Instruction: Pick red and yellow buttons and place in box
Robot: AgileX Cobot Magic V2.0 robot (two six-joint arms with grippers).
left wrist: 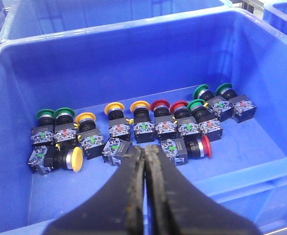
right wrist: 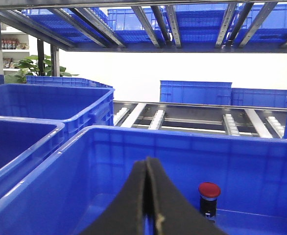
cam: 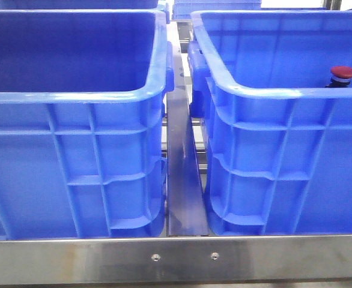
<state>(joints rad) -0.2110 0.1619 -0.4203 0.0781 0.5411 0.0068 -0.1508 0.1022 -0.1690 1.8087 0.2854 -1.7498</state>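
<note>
Both end effectors pressed closed, gripping nothing.

Your left end effector (left wrist: 144, 156) hung over a blue crate (left wrist: 261, 181) holding a row of push buttons: yellow (left wrist: 113, 108), red (left wrist: 159, 105) and green (left wrist: 45, 114) caps. Your right end effector (right wrist: 150, 169) sat above the box (right wrist: 133, 139), where one red button (right wrist: 208, 192) stood upright by the far wall.

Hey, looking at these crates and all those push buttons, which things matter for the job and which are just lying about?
Part of the job:
- red buttons and yellow buttons in the left crate
- right crate, one red button already in it
- left claw and right claw, both closed, empty

Just lying about:
- green buttons
- spare crates behind
- roller rack
</note>
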